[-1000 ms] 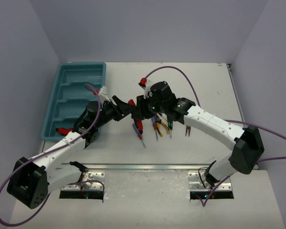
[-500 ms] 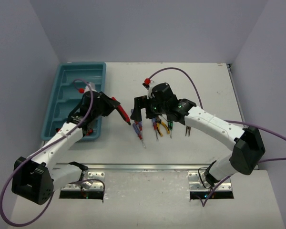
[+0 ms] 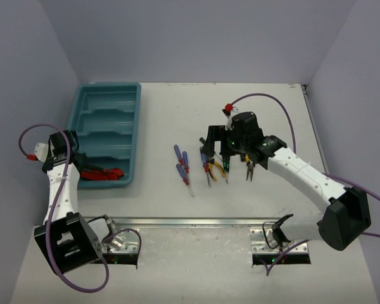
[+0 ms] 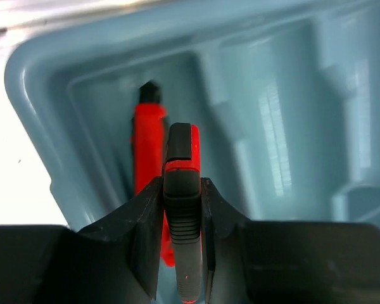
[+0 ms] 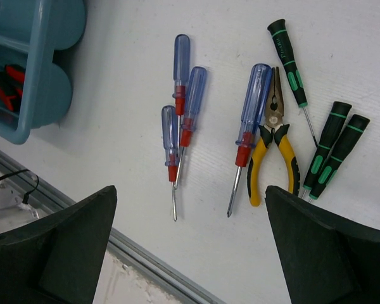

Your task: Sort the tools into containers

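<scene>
**Left end effector grips a red tool over the tray; right end effector hangs wide above the loose tools**

The left end effector [image 4: 182,190] is clamped narrow on a red-and-black tool [image 4: 181,212], which stands between the 2 fingers with its handle running up the middle of the left wrist view. Just behind it, a second red-handled tool [image 4: 147,142] lies along the floor of a compartment in the teal tray [image 3: 111,85]. From above, the red tools sit in the compartment nearest the arms' bases (the last of 4), and the left arm reaches in from the tray's outer side.

The right end effector [image 5: 189,209] is spread wide and holds nothing, with 1 finger at each lower corner of its own view. It hangs over the tools left on the white surface [image 3: 272,101]. Below it, 3 blue-handled screwdrivers [image 5: 191,95] lie bunched together, red collars near the middle. To their right, a 4th blue-handled screwdriver [image 5: 250,107] lies against the yellow-handled pliers [image 5: 272,152]. Beyond those lie 3 green-and-black screwdrivers [image 5: 332,142], 2 of them side by side.
</scene>
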